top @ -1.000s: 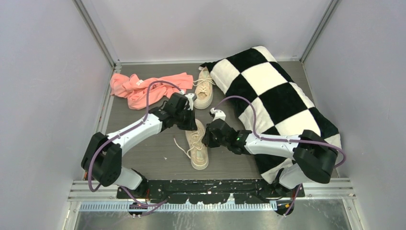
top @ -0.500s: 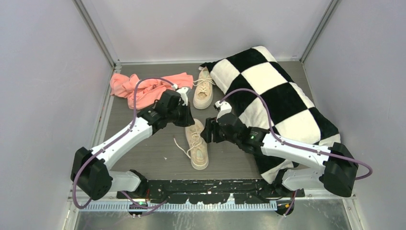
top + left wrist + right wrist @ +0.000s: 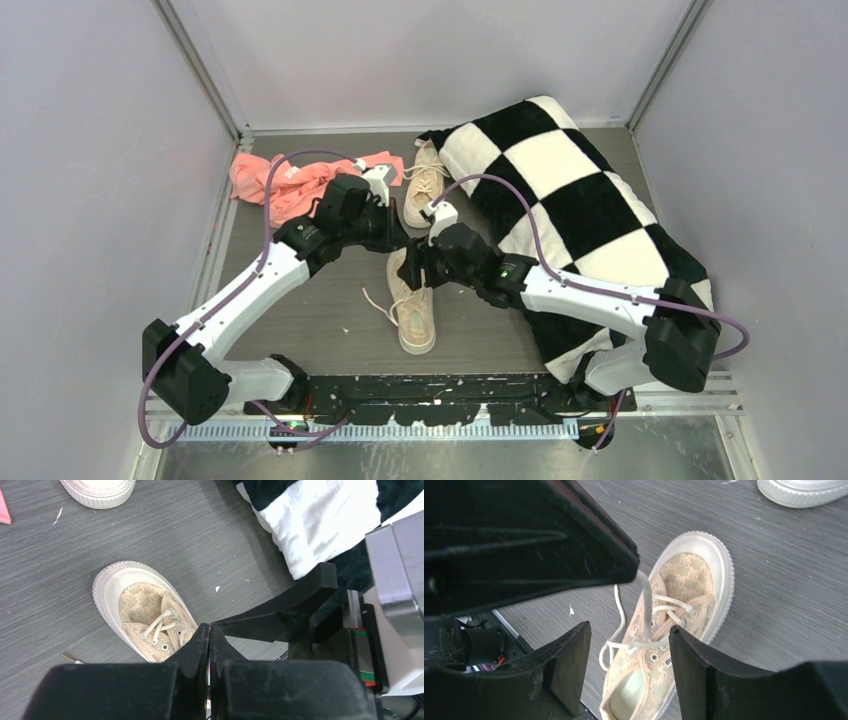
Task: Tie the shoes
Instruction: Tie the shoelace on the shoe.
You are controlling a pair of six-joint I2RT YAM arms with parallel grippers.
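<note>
The near shoe (image 3: 414,308), a beige patterned sneaker with a pale sole, lies toe-away on the dark table (image 3: 300,300). The far shoe (image 3: 424,186) rests beside the pillow. My left gripper (image 3: 397,240) hovers over the near shoe's toe, shut on a cream lace (image 3: 646,600) that runs taut from its tip down to the eyelets. In the left wrist view the left gripper (image 3: 209,630) has its jaws pressed together above the near shoe (image 3: 136,600). My right gripper (image 3: 628,630) is open, straddling the near shoe (image 3: 674,630) from above with nothing gripped. A loose lace loop (image 3: 611,645) hangs off the shoe's side.
A black-and-white checkered pillow (image 3: 590,210) fills the right side of the table. A pink cloth (image 3: 285,185) lies at the back left. Grey walls enclose the table. The two grippers are close together over the near shoe.
The right gripper has opened and let go of the lace, then moved over the near shoe. The left arm has swung away from me and upward with its lace.
</note>
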